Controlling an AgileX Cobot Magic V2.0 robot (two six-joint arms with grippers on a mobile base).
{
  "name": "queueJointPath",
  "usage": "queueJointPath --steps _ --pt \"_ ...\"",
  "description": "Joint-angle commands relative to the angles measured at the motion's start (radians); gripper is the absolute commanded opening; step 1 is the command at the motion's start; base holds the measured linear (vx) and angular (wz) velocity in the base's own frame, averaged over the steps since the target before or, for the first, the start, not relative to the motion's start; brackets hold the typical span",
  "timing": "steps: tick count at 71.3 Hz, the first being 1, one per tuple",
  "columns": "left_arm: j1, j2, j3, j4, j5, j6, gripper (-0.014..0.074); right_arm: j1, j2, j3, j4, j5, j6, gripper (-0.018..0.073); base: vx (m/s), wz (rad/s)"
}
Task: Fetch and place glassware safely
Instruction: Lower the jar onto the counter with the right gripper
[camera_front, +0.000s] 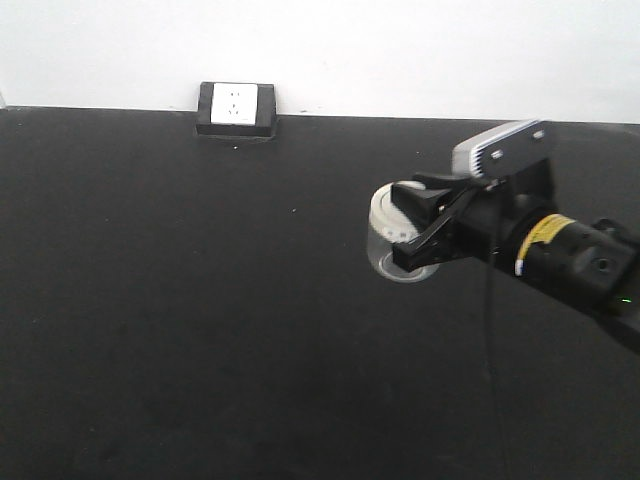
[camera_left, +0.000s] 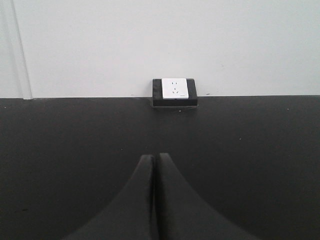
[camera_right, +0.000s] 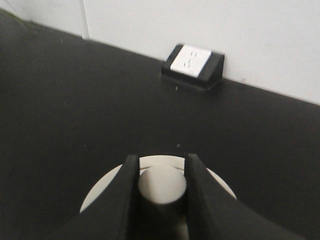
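The glass jar (camera_front: 392, 250) is small and clear with a cream-white lid; it hangs tilted above the black table, right of centre. My right gripper (camera_front: 415, 225) is shut on the lid's central knob (camera_right: 161, 183), one finger on each side of it. In the right wrist view the round lid (camera_right: 102, 190) shows behind the fingers; the glass body is hidden under it. My left gripper (camera_left: 154, 158) is shut and empty, low over the table, pointing at the wall. It is out of the front view.
A white wall socket in a black housing (camera_front: 236, 108) sits at the table's far edge against the white wall; it also shows in the left wrist view (camera_left: 175, 92) and the right wrist view (camera_right: 194, 66). The black tabletop (camera_front: 200, 300) spreads all round.
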Motion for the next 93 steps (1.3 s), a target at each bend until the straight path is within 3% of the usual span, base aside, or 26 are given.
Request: queueJointPath --steps 1,22,34,75,93 --pt "-0.005 0.017 -0.026 -0.009 -0.071 -0.008 -0.0007 -0.001 0.047 -0.039 0.055 -0.15 -0.058 0.0026 0.0 0.0" --pt "-0.005 0.017 -0.026 -0.009 -0.071 -0.008 -0.0007 -0.001 0.266 -0.039 0.222 -0.406 -0.159 0.0048 0.0 0.0" --pt "-0.005 0.017 -0.026 -0.009 -0.071 -0.008 -0.0007 -0.001 0.35 -0.044 0.302 -0.487 -0.22 0.0082 0.0 0.0" --pt "-0.005 0.017 -0.026 -0.009 -0.071 -0.008 -0.0007 -0.001 0.404 -0.047 0.243 -0.469 -0.276 0.0312 0.0 0.0" --pt "-0.005 0.017 -0.026 -0.009 -0.071 -0.008 -0.0007 -0.001 0.399 -0.047 0.238 -0.449 -0.276 0.0328 0.0 0.0"
